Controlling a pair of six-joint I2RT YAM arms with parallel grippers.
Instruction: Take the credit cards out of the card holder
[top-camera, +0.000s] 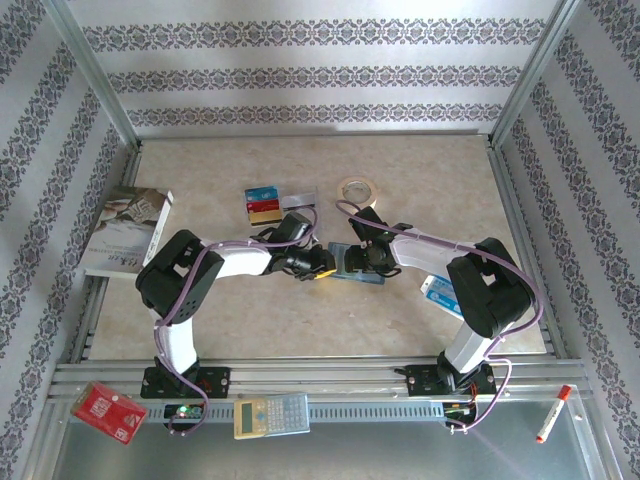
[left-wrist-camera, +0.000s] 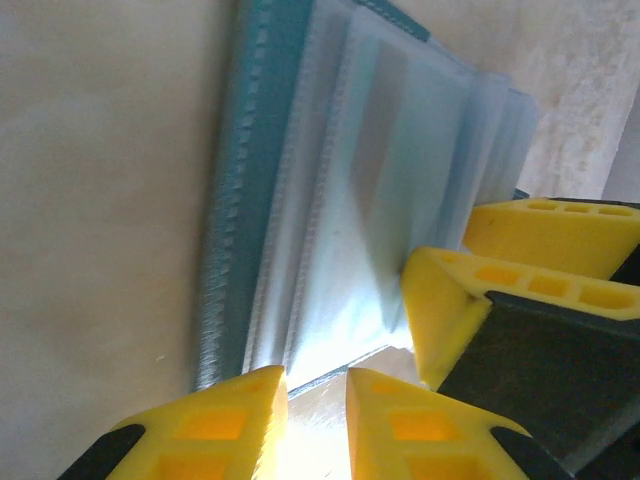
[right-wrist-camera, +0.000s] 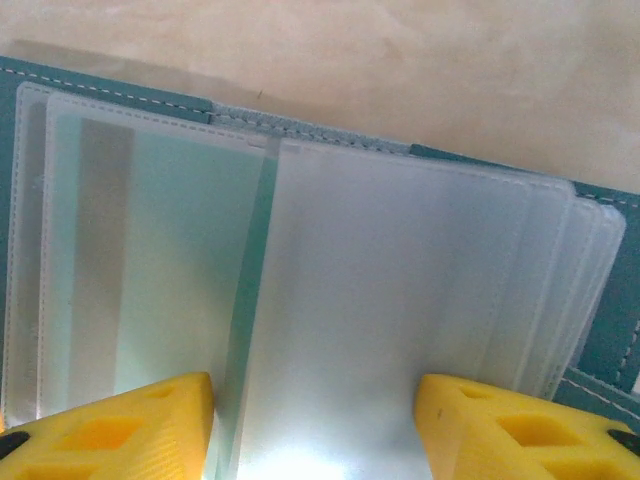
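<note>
**Two hands crowd one wallet with a card left in its sleeve**

The left hand (left-wrist-camera: 315, 425) sits at the 6 o'clock edge of the card holder (left-wrist-camera: 240, 200) in its own wrist view. Its yellow fingers are close together with a narrow gap, and a bright sliver of plastic lies between the tips. Whether it grips that sliver cannot be told. Just beside it, the right hand (right-wrist-camera: 315, 430) stands over the clear sleeves (right-wrist-camera: 400, 300), fingers spread wide and holding nothing, with one finger apparently touching them. A teal card (right-wrist-camera: 150, 270) with a grey stripe lies inside the sleeve at 9 o'clock in the right wrist view. The holder lies open in the middle of the bench (top-camera: 300, 320), and cards (top-camera: 263, 204) already out lie at its 11 o'clock.

The likely trouble is that the tips take sleeve along with card, so a pull drags the whole holder. The right hand's press may also pin the card in its pocket. With fingers this near, a small sideways slip would probably knock one hand against the other.
</note>
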